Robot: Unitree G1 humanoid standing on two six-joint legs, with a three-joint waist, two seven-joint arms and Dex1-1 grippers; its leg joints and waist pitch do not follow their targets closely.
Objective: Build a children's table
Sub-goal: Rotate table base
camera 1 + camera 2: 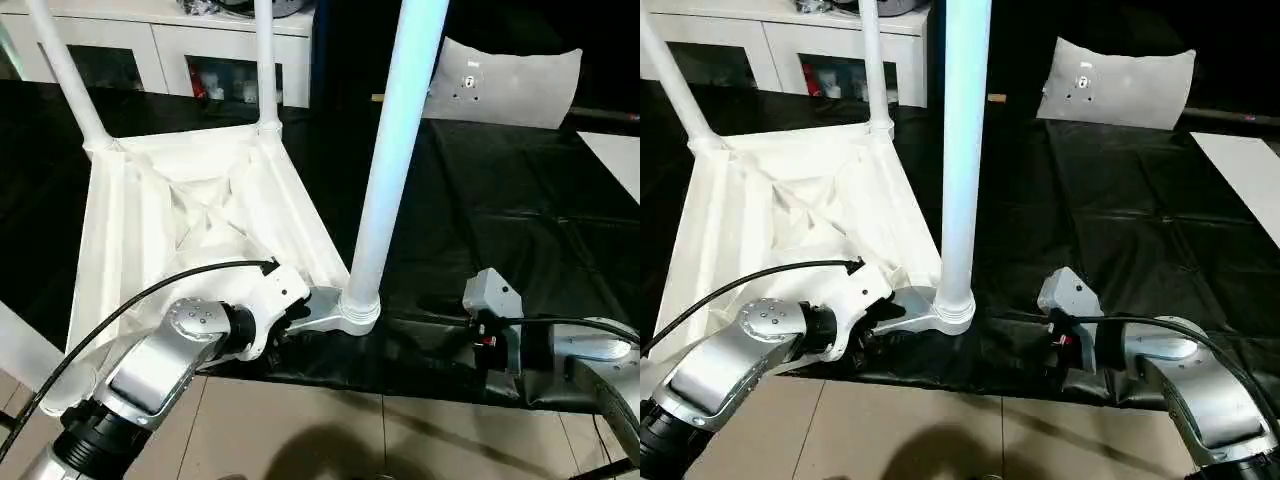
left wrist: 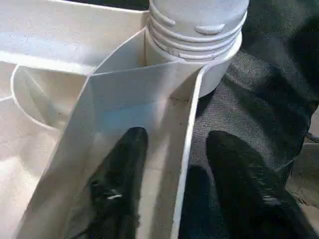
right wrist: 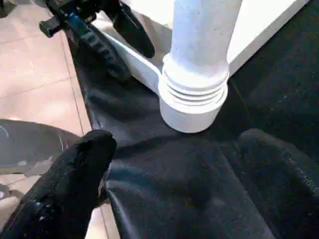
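The children's table lies upside down on the black cloth, its ribbed white top [image 1: 150, 200] facing up. Four legs stand in corner sockets: two at the back [image 1: 265, 60], one at the near left and one tall leg [image 1: 395, 150] in the near right socket [image 1: 358, 308]. My left gripper [image 2: 178, 137] straddles the top's rim wall [image 2: 187, 164] just left of that socket, one finger [image 2: 124, 169] inside the rim and the other [image 2: 239, 174] outside on the cloth with a gap to the wall. My right gripper [image 3: 177, 142] stands open above the cloth, pointing at the socket [image 3: 192, 107] from the right, holding nothing.
A white cabinet [image 1: 180, 50] with shelves stands behind the table. A pale flat part [image 1: 505, 80] lies at the back right and a white board [image 1: 615, 160] at the right edge. The cloth ends close in front of my arms, above tiled floor [image 1: 300, 430].
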